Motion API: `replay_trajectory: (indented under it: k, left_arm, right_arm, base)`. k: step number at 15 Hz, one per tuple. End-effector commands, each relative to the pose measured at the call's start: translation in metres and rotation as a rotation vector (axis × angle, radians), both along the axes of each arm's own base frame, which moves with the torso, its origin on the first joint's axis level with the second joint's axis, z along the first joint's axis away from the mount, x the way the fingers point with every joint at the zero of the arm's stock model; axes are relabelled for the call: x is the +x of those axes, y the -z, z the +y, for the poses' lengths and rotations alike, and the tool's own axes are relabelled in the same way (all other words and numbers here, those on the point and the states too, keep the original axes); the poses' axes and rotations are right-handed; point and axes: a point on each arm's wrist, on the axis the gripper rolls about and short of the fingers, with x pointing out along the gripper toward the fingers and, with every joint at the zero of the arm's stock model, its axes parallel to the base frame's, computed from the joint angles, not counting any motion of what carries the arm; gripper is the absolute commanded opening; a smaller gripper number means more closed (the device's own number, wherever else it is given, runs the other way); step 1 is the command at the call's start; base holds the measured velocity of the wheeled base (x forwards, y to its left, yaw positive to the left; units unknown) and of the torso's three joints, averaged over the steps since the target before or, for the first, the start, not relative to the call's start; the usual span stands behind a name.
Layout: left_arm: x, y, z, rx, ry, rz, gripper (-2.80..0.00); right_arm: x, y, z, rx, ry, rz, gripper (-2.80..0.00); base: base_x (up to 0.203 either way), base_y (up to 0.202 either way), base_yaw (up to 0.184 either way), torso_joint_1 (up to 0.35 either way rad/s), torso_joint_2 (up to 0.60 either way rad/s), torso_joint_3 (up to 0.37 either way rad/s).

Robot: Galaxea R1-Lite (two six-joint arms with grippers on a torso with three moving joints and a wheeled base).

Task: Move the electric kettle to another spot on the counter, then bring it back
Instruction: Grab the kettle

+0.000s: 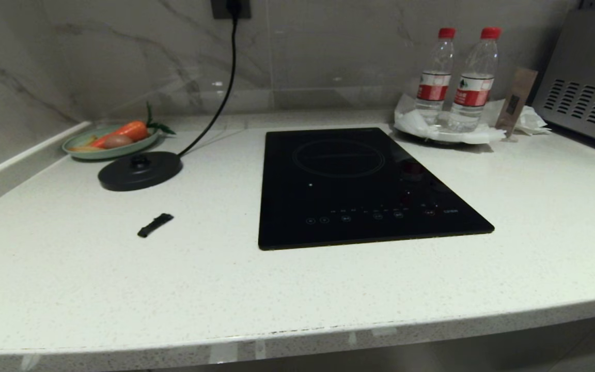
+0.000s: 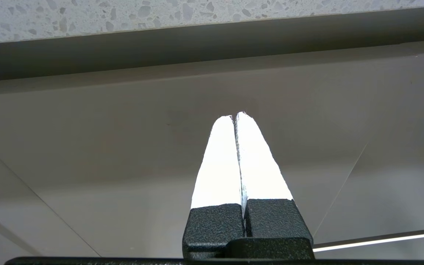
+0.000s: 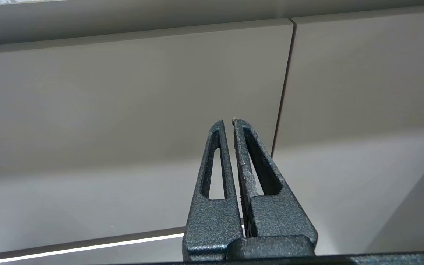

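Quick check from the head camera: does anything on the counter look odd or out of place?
Yes. The round black base sits bare with its cord plugged in; no kettle shows in any view. A small black piece lies loose on the counter in front of the base.

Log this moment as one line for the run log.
kettle: not in view | kettle base: bare on counter | left claw: shut, below counter edge | right claw: shut, facing cabinet front

Head camera looks down and forward across the counter [image 1: 122, 289] from its front edge. Both wrist cameras sit below, close, facing cabinet fronts [image 3: 123, 110]; the left shows the counter's underside at 12 o'clock.
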Motion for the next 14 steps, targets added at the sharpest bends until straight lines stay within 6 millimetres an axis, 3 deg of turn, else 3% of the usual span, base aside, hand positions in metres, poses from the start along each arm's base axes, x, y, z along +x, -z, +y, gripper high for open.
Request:
replay_trajectory:
  k: [1,14]
  left_arm:
    - [0.0000,0.0000,0.0000,0.000,0.000,0.000,-2.80]
    - [0.0000,0.0001,0.0007,-0.032,-0.032,0.000,-2.80]
  right_arm:
    - [0.0001,-0.0001,0.0000,0.000,0.000,0.001,-2.80]
    - [0.0001,-0.0001,0.0000,0.002,0.002,0.001,-2.80]
  base:
    - [0.000,0.000,0.000,0.000,0.00,0.000]
    - [0.000,0.000,0.000,0.000,0.00,0.000]
